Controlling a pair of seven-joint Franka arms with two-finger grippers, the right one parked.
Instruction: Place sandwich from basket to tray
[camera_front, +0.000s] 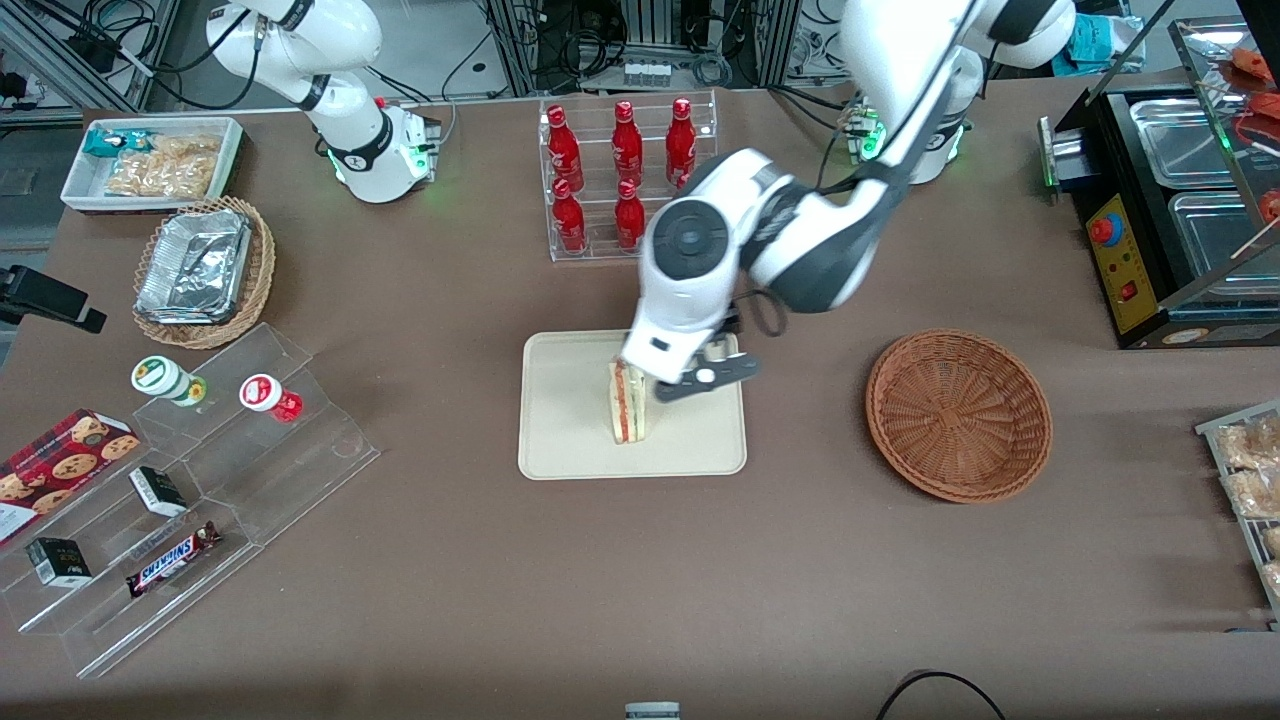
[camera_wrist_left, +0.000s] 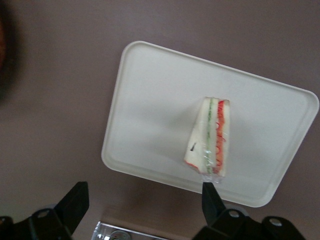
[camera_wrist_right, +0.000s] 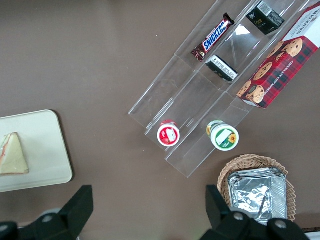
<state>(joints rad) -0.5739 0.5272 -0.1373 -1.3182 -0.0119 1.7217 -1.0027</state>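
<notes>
Sandwich (camera_front: 628, 403) is seen standing on its edge on the tray (camera_front: 570, 440), with the basket (camera_front: 958, 414) left bare. The hand (camera_wrist_left: 142, 200) hangs above it, fingers spread and holding nothing. A straight upward retreat is advised, so the wedge is not tipped.

Claw (camera_wrist_left: 142, 205) spread wide above sandwich (camera_wrist_left: 212, 137)

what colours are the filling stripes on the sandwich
Red and green between white bread on the sandwich, clearest in the left wrist view; the open gripper hovers above.
</notes>
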